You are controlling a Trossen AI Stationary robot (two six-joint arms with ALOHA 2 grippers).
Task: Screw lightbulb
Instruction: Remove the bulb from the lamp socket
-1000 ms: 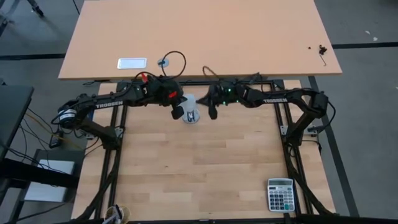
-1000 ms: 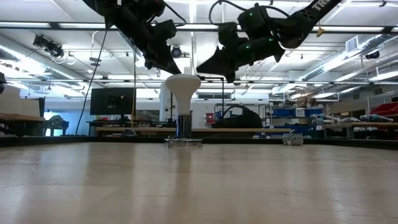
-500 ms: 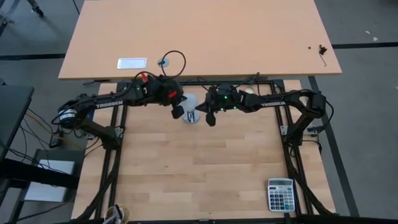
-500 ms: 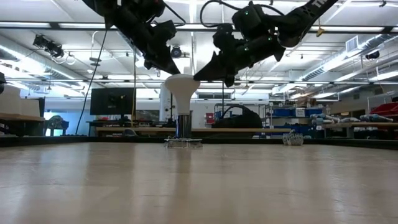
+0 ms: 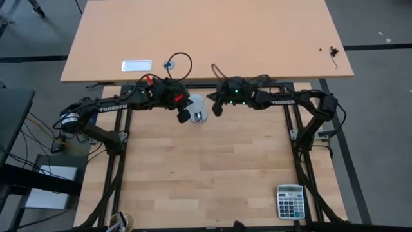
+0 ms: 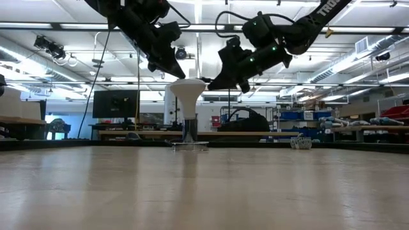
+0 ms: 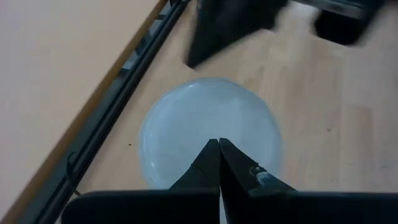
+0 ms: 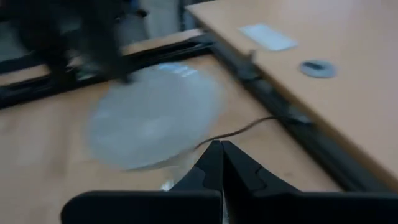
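The lightbulb (image 6: 187, 89) stands upright on the table (image 5: 212, 187), neck down in its base; the left gripper (image 6: 176, 71) and right gripper (image 6: 214, 84) flank its head, jaws closed and empty, seemingly poised to twist it.

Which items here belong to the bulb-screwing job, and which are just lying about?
Part of the job:
- lightbulb, standing upright on its base
- left gripper, shut, beside the bulb's head
- right gripper, shut, on the bulb's other side

Lying about:
- calculator, near table corner
- white card on the far table
- small round disc beside that card
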